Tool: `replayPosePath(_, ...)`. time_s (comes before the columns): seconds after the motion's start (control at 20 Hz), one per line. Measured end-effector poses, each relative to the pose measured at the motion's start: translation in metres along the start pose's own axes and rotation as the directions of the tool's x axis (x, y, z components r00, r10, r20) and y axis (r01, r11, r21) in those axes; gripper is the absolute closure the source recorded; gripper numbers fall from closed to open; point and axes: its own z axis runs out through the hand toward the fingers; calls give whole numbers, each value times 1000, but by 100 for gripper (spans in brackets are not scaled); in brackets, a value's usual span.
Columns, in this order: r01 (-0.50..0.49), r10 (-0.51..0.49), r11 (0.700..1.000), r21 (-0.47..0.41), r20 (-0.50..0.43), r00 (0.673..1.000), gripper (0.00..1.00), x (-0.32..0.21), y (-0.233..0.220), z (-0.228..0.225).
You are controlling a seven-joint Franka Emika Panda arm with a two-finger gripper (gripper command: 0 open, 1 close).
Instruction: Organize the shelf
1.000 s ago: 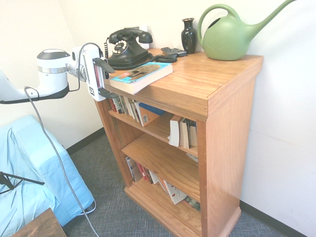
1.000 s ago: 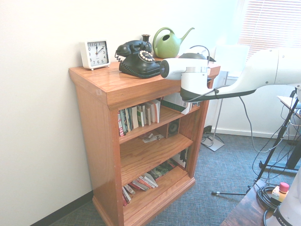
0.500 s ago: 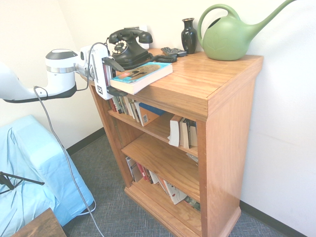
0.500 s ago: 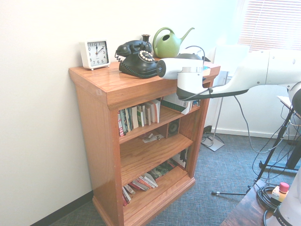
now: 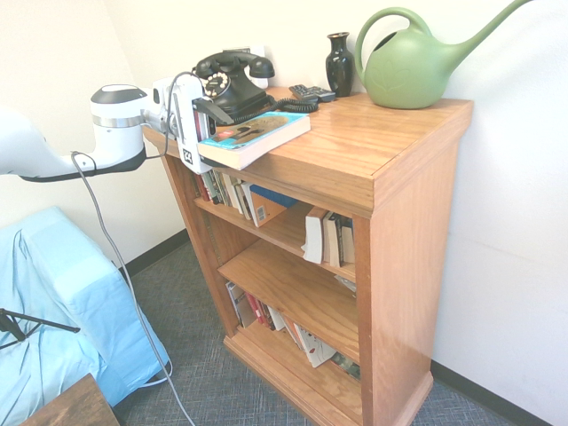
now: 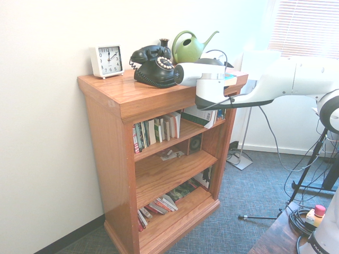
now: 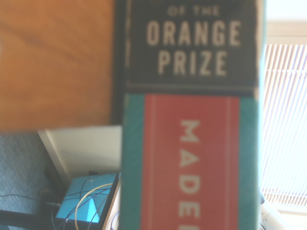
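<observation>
- The honey-brown wooden shelf [image 5: 390, 169] stands against the white wall, three tiers, paperbacks leaning untidily inside.
- My gripper [image 5: 211, 135] is level at its top front corner, fingers wide apart, one above and one below the overhanging teal-covered book [image 5: 256, 135].
- Just behind: black rotary telephone [image 5: 229, 84], black vase [image 5: 339, 62], green plastic watering can [image 5: 417, 64], white square clock [image 6: 106, 60].

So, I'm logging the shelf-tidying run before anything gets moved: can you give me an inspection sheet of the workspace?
Surface: shelf, wooden top, partly bare.
Job's things: teal book flat on top, overhanging the front corner; books on the tiers below, some leaning.
Clutter: black telephone, dark vase, green watering can, white clock.
Grippers: gripper open, jaws above and below the book's end.
Cables: the telephone's coiled cord on the shelf top, besides the rig's.
Surroundings: blue-covered furniture, window blinds.
</observation>
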Motion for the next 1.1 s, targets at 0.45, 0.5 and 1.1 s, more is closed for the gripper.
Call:
replayPosePath(0.45,5,-5,1000,-2,1,1000,100,-1,-3,1)
replayPosePath(0.5,5,-5,1000,-4,2,1000,100,-1,-3,2)
replayPosePath(1.1,5,-5,1000,-18,18,1000,100,-1,-4,13)
